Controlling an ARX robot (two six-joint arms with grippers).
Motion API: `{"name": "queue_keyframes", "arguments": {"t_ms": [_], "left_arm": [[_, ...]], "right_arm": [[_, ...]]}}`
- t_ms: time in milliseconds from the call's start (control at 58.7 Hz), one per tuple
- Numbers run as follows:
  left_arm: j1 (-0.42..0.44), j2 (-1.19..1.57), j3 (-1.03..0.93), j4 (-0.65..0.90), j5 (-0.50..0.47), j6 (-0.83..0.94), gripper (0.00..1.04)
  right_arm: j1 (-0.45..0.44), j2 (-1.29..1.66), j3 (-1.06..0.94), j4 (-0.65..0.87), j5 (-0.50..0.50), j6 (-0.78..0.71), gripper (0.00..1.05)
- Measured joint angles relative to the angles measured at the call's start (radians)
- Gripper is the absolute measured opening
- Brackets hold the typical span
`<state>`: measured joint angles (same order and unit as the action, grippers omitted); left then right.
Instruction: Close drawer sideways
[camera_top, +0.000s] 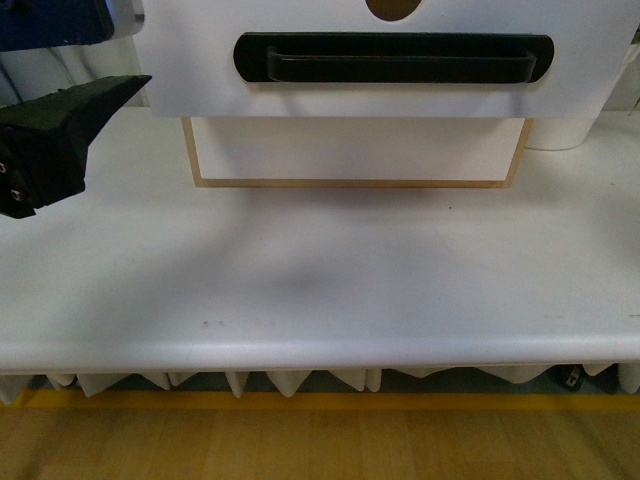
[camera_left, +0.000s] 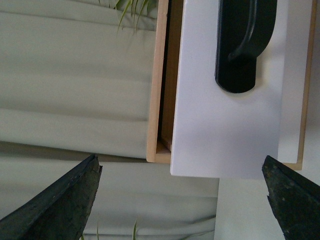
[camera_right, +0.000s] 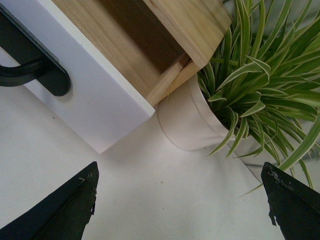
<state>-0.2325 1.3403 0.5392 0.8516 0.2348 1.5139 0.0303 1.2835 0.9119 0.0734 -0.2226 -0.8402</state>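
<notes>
The drawer (camera_top: 330, 85) has a white front, a long black oval handle (camera_top: 393, 58) and a semicircular notch (camera_top: 393, 8) in its top edge. It stands pulled out of the wooden cabinet towards me. My left gripper (camera_top: 90, 115) is open and empty, beside the drawer's left end and apart from it. In the left wrist view the drawer front's corner (camera_left: 225, 130) and the handle's end (camera_left: 245, 45) lie ahead between the open fingers (camera_left: 60, 205). My right gripper (camera_right: 180, 205) is open and empty above the table, near the drawer's right corner (camera_right: 85, 100). It does not show in the front view.
A plain white drawer front (camera_top: 355, 150) in a wooden frame sits below the open drawer. A white pot (camera_right: 190, 125) with a green striped plant (camera_right: 265, 75) stands against the cabinet's right side. The white table (camera_top: 320, 270) runs to its front edge.
</notes>
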Motion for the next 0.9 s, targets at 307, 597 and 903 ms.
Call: {"name": "queue_keyframes", "arguments": {"t_ms": [307, 597, 903], "left_arm": [[-0.031, 0.025, 0.04, 0.0, -0.019, -0.004, 0.98], [-0.04, 0.037, 0.06, -0.002, -0.023, -0.004, 0.98], [-0.045, 0.055, 0.1, -0.008, -0.023, -0.004, 0.98]], "right_arm": [[0.036, 0.08, 0.05, 0.016, 0.016, 0.009, 0.95], [0.068, 0.144, 0.09, 0.037, 0.039, 0.011, 0.95], [0.087, 0.177, 0.122, 0.051, 0.056, 0.018, 0.95]]}}
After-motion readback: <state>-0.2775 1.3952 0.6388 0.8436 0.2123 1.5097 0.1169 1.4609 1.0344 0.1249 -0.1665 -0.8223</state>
